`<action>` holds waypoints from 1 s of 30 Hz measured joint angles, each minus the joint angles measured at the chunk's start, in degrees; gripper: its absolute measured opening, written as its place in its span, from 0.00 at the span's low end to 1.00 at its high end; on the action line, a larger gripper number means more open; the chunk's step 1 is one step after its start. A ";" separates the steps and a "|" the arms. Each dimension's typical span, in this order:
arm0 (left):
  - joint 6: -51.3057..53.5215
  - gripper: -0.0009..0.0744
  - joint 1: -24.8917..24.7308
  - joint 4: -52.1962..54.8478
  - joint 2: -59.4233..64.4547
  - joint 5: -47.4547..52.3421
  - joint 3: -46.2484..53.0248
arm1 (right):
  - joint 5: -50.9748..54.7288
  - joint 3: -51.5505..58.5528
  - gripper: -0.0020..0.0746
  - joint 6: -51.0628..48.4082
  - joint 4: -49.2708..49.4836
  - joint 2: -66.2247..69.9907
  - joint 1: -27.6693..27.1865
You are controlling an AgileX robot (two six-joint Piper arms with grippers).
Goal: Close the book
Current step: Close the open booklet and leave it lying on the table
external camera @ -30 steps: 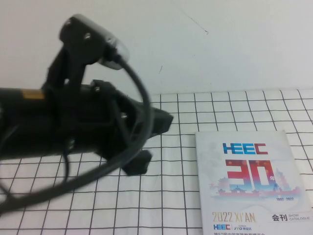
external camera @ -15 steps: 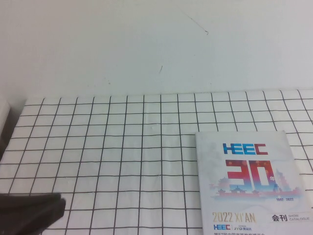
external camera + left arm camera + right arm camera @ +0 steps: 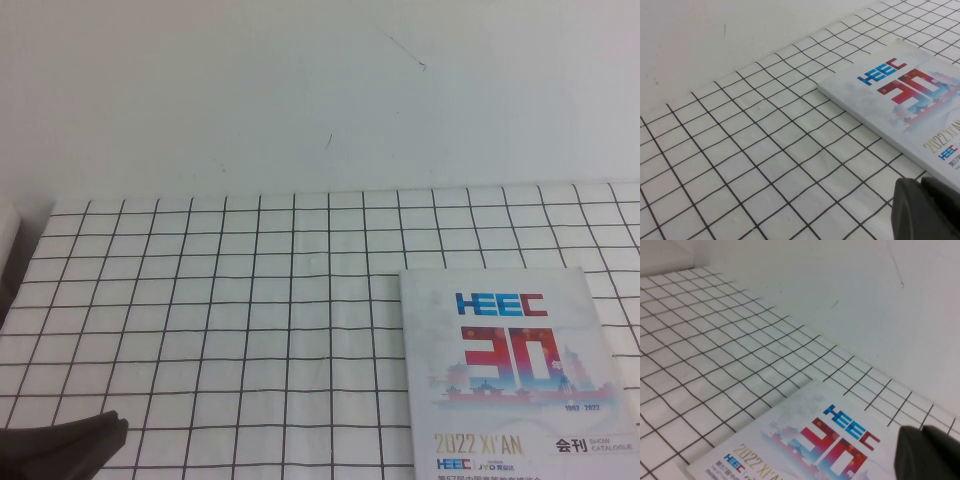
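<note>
A white cloth ruled with a black square grid (image 3: pixel 250 330) covers the table, and a plain white wall (image 3: pixel 300 90) rises behind it, marked with a few faint scratches.

The left gripper (image 3: pixel 70 445) shows in the high view only as a dark blunt tip at the near left corner, low over the cloth and touching nothing. In its own wrist view the left gripper (image 3: pixel 922 195) appears as 2 dark lobes with a thin seam between them, so it looks pressed together and holds nothing. The right gripper (image 3: pixel 922 437) is out of the high view. Its wrist camera shows the same picture, 2 dark lobes drawn together with only a narrow line dividing them, empty, hanging above the near right part of the table.

Out from there lies the thin, pale blue-white, glossy catalogue book (image 3: pixel 510 375), closed and flat on the cloth with its front cover up. It sits on the right side of the table near the front edge (its lower edge runs out of the high view), well apart from the left gripper. The cover bears "HEEC" in blue and red, a large red-and-blue "30" and "2022 XI'AN" in gold.
</note>
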 joint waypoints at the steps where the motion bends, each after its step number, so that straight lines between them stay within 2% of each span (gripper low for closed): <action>1: 0.00 0.01 0.00 0.00 0.00 -0.34 0.00 | 0.00 0.53 0.02 0.00 0.03 0.00 0.00; 17: 0.00 0.01 0.00 0.15 -0.25 -0.93 0.57 | 2.13 6.42 0.02 0.00 0.29 0.00 0.00; 22: 0.00 0.01 0.26 4.03 -4.32 -1.65 2.79 | 4.62 6.89 0.02 0.00 0.29 0.00 0.00; 30: 0.10 0.01 10.27 8.35 -12.76 -12.99 14.43 | 5.74 6.89 0.02 0.00 0.29 0.00 0.00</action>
